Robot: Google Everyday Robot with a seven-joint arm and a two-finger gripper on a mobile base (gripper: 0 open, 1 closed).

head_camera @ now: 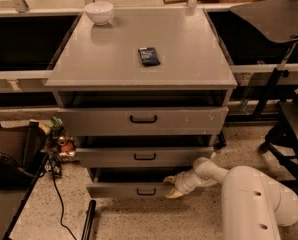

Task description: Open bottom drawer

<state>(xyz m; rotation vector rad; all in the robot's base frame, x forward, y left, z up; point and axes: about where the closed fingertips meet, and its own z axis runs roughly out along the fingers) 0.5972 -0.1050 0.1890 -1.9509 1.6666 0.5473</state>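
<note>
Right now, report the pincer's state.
Pincer: open, fingertips apart, low at the front of the bottom drawer, just right of its black loop handle and not on it.

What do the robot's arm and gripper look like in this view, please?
The arm is a chain of smooth, rounded off-white shells, thick and barrel-like at lower right and slimmer toward the wrist, with no cables or markings visible. The gripper, at the narrow grey bottom drawer front, has two short, cream, curved fingers.
</note>
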